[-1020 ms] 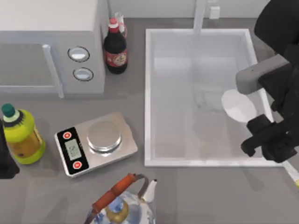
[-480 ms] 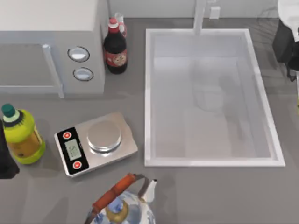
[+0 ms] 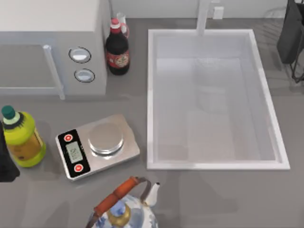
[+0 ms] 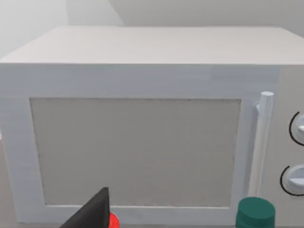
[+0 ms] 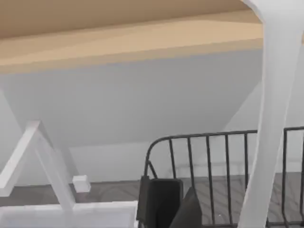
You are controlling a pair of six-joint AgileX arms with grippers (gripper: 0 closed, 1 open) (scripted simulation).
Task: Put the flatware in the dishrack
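Hanging over the dishrack (image 5: 209, 175) at the surface's (image 3: 237, 199) two o'clock corner, the white spoon (image 5: 273, 109) running down close to the right wrist camera; right hand's grip cannot be told. Left arm parked at nine o'clock, facing the microwave (image 4: 142, 128).

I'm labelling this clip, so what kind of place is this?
Most likely a rendered kitchen counter: a white sink basin, a microwave, a kitchen scale and a wire dishrack.
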